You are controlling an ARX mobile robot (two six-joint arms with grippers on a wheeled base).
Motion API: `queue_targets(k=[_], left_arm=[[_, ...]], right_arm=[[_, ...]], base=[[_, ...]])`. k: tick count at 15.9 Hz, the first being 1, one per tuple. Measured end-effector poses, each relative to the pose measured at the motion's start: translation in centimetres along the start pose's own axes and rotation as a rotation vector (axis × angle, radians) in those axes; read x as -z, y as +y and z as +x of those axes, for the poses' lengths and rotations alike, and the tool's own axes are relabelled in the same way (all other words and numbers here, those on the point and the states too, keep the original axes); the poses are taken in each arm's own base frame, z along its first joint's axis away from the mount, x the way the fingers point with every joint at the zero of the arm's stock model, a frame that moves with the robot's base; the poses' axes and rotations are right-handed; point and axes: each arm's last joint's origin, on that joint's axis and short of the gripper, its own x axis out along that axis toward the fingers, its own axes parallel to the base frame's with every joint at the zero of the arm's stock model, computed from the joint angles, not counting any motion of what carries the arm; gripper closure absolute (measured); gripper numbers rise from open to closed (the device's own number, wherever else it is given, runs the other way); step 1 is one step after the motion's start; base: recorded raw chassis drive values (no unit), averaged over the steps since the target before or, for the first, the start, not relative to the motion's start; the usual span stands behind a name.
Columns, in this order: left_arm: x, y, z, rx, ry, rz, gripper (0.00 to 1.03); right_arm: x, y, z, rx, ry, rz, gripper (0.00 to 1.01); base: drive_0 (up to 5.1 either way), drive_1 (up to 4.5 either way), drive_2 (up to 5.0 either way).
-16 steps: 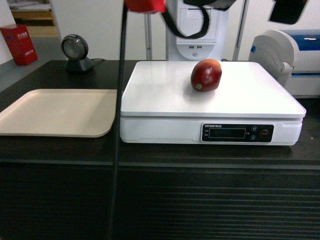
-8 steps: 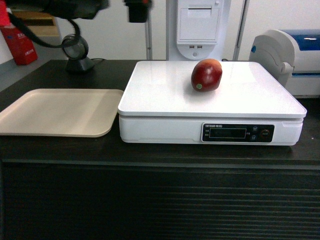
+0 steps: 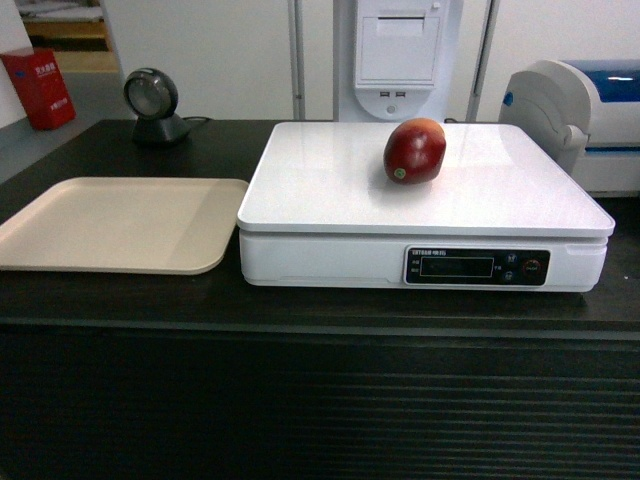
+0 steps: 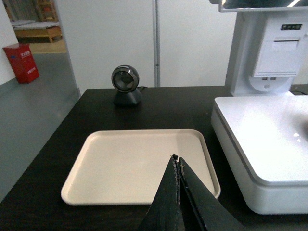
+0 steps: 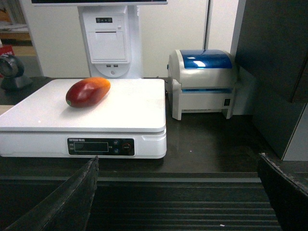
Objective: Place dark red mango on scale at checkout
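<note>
The dark red mango [image 3: 414,150] [image 5: 88,92] lies on the white platform of the scale [image 3: 330,185] [image 5: 125,113] [image 4: 260,130], toward its far side, with nothing touching it. The scale stands on the black checkout counter [image 3: 300,310], above its ribbed front panel [image 5: 183,207]. My left gripper [image 4: 176,159] is shut and empty, in front of the counter, pointing toward the beige tray [image 4: 120,163]. My right gripper [image 5: 178,166] is open wide and empty, low in front of the counter and well short of the scale. Neither gripper shows in the head view.
A beige tray [image 3: 110,225] lies left of the scale. A round black scanner [image 3: 152,105] [image 4: 126,85] stands at the back left. A white receipt terminal [image 3: 398,60] rises behind the scale, and a white-blue label printer [image 5: 204,82] [image 3: 580,110] sits to its right.
The left arm that crossed the top of the head view earlier has drawn out of it. The mango and the scale have stayed put.
</note>
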Motion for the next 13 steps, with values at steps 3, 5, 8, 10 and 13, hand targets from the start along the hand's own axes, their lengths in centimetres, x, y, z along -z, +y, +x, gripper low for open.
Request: queue_targets(k=[3,5,8,10,13], left_arm=[[3.0,0.0,-4.6,0.001,0.024,-0.002,1.01],[3.1,0.0,-5.5,0.001,0.006,-0.002,1.01],[3.8,0.0,-6.9,0.001,0.013,-0.002,1.01],[4.1,0.0,-7.5,0.001,-0.005,-0.002,1.01],[4.7,0.0,-8.3,0.001,0.008,-0.002,1.01]], right_arm=[[0.0,0.0,0.0,0.000,0.000,0.000,0.03],[0.0,0.0,0.0,0.000,0.000,0.000,0.03],[0.0,0.0,0.0,0.000,0.000,0.000,0.03],[0.0,0.0,0.0,0.000,0.000,0.000,0.03],[0.0,0.0,0.0,0.000,0.000,0.000,0.03]], base=[[0.0,0.00,0.0],[0.0,0.00,0.0],[0.0,0.00,0.0],[0.0,0.00,0.0],[0.0,0.00,0.0]])
